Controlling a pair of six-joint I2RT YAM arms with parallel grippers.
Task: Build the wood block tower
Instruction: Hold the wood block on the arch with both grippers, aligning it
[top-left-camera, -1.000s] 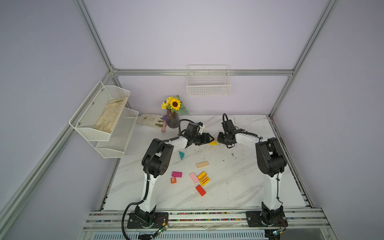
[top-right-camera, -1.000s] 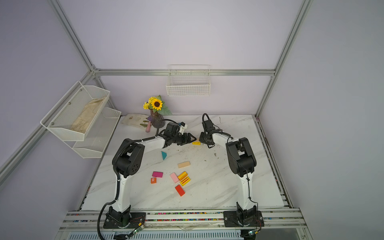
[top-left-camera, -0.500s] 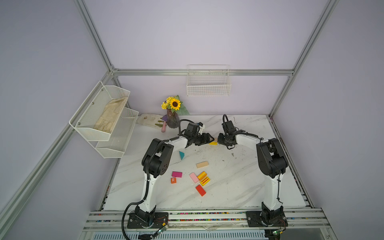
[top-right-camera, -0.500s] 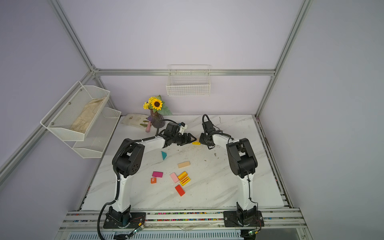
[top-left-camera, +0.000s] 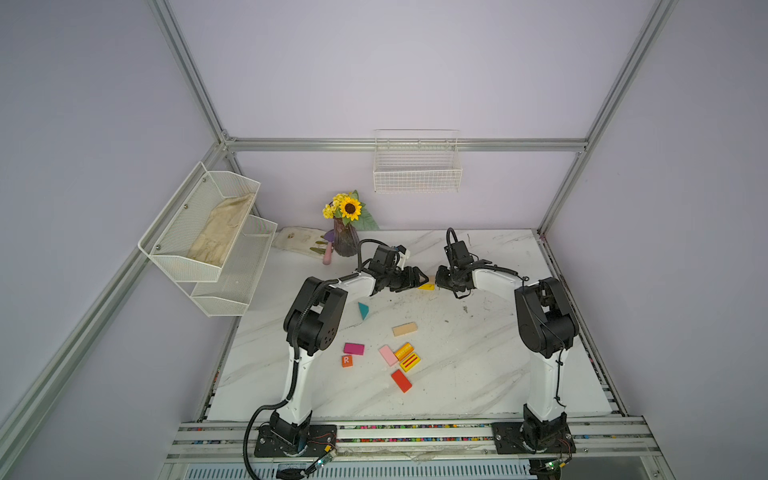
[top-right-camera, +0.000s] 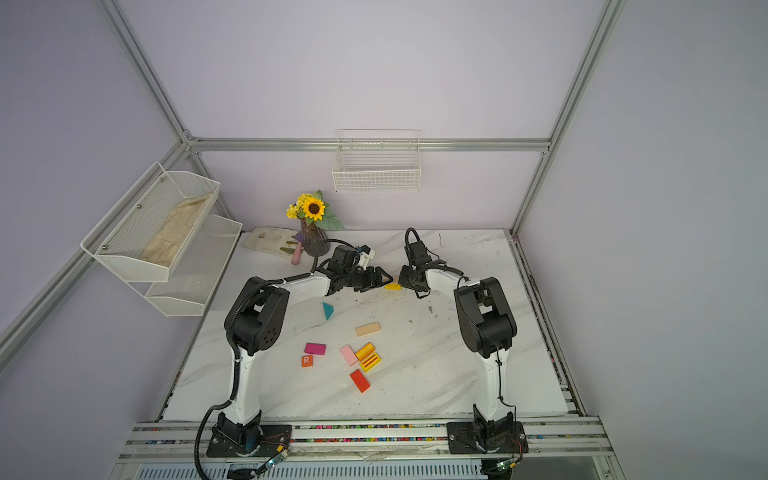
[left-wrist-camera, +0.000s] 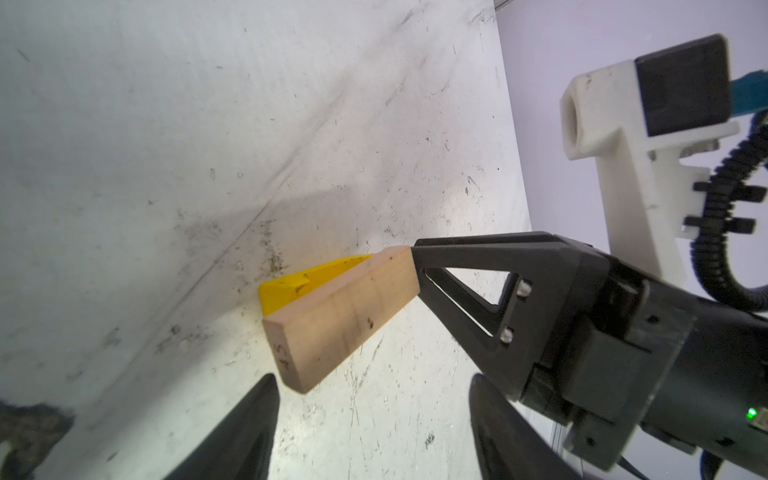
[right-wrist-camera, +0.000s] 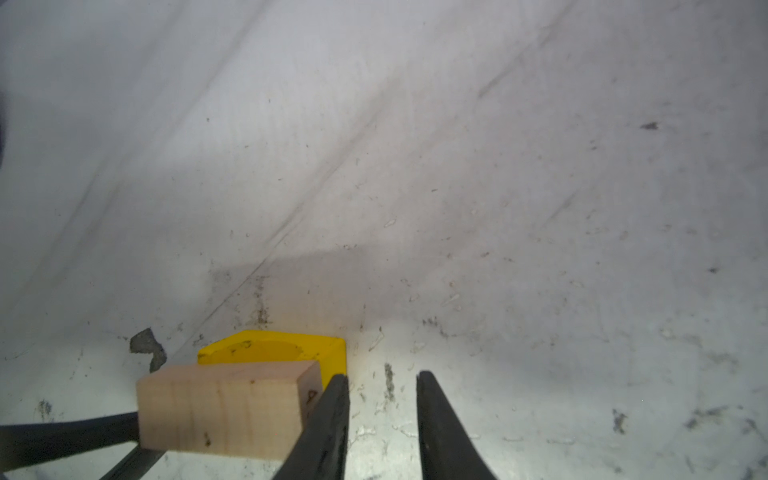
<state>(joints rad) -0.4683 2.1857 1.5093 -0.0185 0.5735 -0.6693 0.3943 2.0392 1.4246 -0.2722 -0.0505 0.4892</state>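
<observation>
Surface: white marble table (top-left-camera: 478, 374), scuffed and flecked with grit.
Room: lilac walls, aluminium frame; wire basket (top-left-camera: 417, 174) on the wall above and right of the vase (top-left-camera: 345, 243); mesh shelf (top-left-camera: 208, 232) left of it.
Tower: tan block (left-wrist-camera: 345, 316) against yellow block (left-wrist-camera: 291, 289), right of the vase.
Loose pieces: teal triangle (top-left-camera: 363, 310) and red slab (top-left-camera: 401, 380) among others, forward of the vase.
Left gripper (top-left-camera: 420, 277): wide, empty, near the tan block.
Right gripper (right-wrist-camera: 382, 378): narrow gap, empty; one finger touches the tan block's end.
</observation>
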